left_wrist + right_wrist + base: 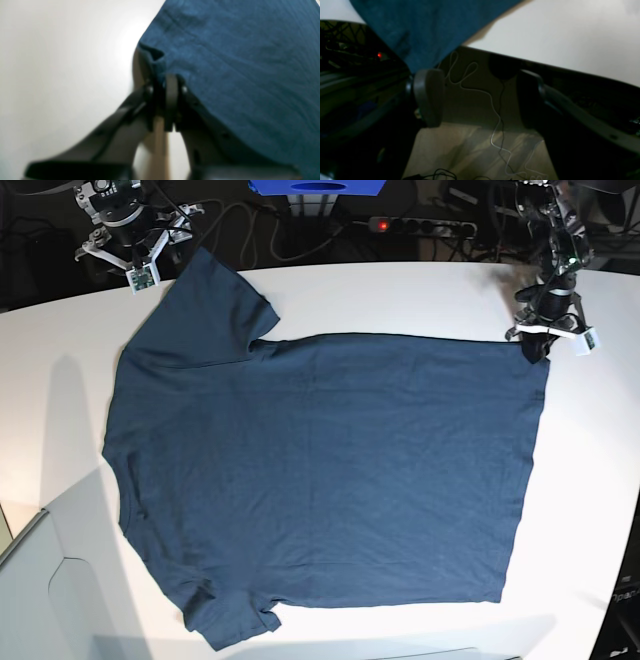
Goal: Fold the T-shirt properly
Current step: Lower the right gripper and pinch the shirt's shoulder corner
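I see the T-shirt [320,480] spread flat across the white table [400,295], hem toward the base view's right, neckline toward its left, one sleeve reaching up to the far left corner, the other at the near edge.

My left gripper [165,85] sits at the hem's far corner. In the left wrist view its jaws are pressed together with navy fabric pinched between them, and the cloth bunches just above the fingertips. That view is blurred, so the fine detail is unclear.

My right gripper [480,97] is at the far sleeve, off the table's edge. Its jaws stand wide apart with nothing between them; the left finger [428,96] has shirt fabric hanging just above it, and I can't tell if it touches.

Clutter beyond the table: white and dark cables [492,117] lie on the floor directly under the right gripper, a small red light [379,55] glows in the dark area to the side, a power strip [415,225] sits behind the table, and a blue box [318,187] is at the top centre.
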Robot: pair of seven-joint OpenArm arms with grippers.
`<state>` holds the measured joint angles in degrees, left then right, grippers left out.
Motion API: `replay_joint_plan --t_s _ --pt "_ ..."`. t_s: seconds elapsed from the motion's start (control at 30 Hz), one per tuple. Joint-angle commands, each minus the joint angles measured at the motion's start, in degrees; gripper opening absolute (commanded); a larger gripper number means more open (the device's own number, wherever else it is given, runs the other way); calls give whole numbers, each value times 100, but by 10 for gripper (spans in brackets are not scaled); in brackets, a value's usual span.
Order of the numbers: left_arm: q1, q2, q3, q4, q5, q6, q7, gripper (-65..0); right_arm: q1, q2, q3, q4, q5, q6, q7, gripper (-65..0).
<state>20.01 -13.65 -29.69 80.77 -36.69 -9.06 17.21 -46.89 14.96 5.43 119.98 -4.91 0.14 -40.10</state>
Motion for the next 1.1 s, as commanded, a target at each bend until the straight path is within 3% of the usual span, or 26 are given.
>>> replay_joint_plan --t_s 0.0,0.43,0.77,0.93,1.07 --pt "-27 -81 -33 103 -54 -30 -108 -650 -1 38 6 85 3 43 84 -218" --pt "8 -11 -33 138 -54 -22 -108 -650 597 38 -653 68 20 43 32 -190" --pt "131 86 -42 138 -54 -22 -108 -650 1204 38 -978 -926 20 43 40 -202" --pt "201 86 -42 138 -54 -22 -143 -650 1256 64 -978 -996 20 69 32 -319" --pt "210 86 -42 138 -54 -22 -143 -650 1256 64 -917 -996 -15 544 32 -421"
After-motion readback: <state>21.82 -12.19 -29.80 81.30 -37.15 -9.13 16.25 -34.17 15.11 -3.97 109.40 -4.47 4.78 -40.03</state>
